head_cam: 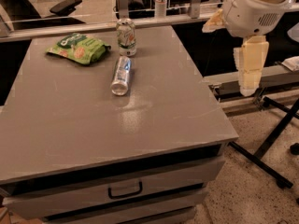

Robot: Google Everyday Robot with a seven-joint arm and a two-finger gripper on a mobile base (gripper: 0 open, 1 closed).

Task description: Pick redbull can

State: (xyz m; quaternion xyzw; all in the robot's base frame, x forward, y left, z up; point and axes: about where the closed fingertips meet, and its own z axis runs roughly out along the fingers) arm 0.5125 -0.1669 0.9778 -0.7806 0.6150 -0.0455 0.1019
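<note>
The redbull can is slim and silver with blue patches. It lies on its side on the grey table, toward the back middle, its end facing the front. My arm's white housing is at the upper right, beyond the table's right edge. The gripper hangs below it as a cream-coloured part, well to the right of the can and apart from it, holding nothing that I can see.
A wider white-and-green can stands upright just behind the redbull can. A green snack bag lies at the back left. The table has drawers in front. A black stand's legs cross the floor at the right.
</note>
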